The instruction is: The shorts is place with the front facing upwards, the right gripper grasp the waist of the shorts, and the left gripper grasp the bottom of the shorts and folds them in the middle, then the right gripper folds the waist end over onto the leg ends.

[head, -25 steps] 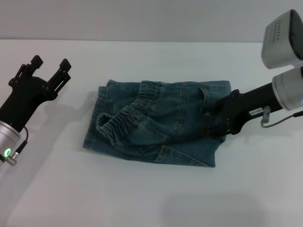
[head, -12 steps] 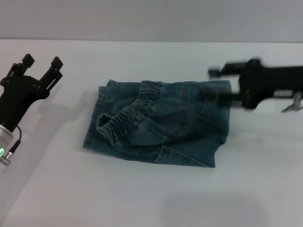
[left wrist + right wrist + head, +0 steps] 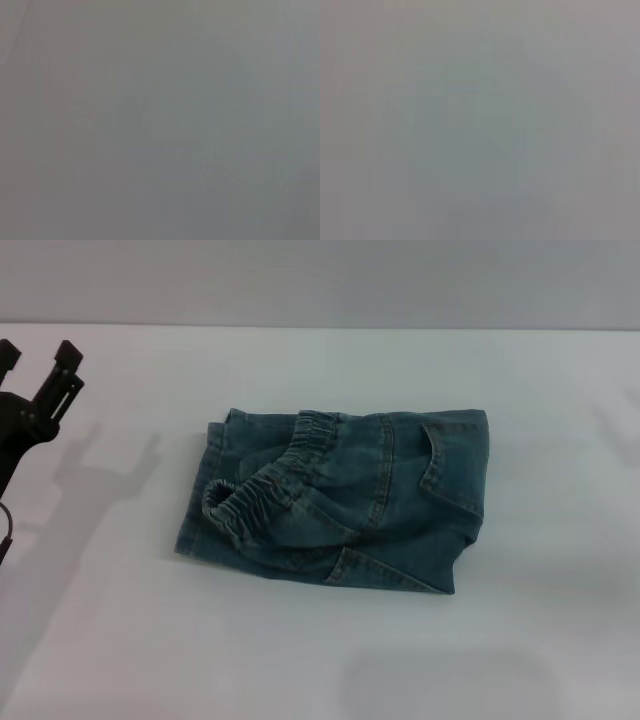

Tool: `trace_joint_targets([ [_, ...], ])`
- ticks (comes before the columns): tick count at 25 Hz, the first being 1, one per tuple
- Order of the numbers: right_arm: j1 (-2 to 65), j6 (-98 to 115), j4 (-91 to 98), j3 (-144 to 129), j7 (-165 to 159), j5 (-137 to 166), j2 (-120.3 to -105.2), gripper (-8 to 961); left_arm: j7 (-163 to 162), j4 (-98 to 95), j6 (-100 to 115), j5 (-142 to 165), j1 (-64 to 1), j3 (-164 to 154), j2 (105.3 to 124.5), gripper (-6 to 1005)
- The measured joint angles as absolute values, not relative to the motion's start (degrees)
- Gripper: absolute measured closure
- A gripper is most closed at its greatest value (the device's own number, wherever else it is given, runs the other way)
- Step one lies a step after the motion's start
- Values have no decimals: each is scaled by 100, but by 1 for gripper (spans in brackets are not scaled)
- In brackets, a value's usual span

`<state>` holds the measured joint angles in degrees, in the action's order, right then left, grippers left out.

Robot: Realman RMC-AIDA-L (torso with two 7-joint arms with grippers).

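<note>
Your left gripper [image 3: 38, 360] sits at the far left edge of the frame, fingers spread and holding nothing, well apart from the shorts [image 3: 335, 502], which suggests it has no grasp left to make. Your right gripper is out of sight, so you cannot tell its state. On the white table [image 3: 320, 660] the denim shorts lie mid-frame as a compact folded bundle, the ruffled waist [image 3: 255, 495] turned over toward the left side. Judging by that, both folds look done.
</note>
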<state>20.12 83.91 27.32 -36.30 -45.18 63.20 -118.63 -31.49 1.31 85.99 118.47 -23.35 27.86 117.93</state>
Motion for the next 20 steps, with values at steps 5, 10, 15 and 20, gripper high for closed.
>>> trace_joint_targets([
  [5, 2054, 8333, 1720, -3200, -3259, 5307, -11878, 374, -2970, 156, 8768, 11847, -2232, 2846, 11807, 167],
  [10, 2199, 8302, 1190, -3142, -2675, 4718, -11878, 374, -2805, 269, 8792, 11848, -2152, 2860, 11819, 167],
  [15, 2316, 8098, 1035, -3148, -2437, 4634, -11884, 374, -2744, 330, 8794, 11847, -2125, 2868, 11820, 167],
  [20, 2413, 7895, 966, -3138, -2415, 4625, -11883, 375, -2720, 376, 8798, 11848, -2092, 2868, 11825, 167],
])
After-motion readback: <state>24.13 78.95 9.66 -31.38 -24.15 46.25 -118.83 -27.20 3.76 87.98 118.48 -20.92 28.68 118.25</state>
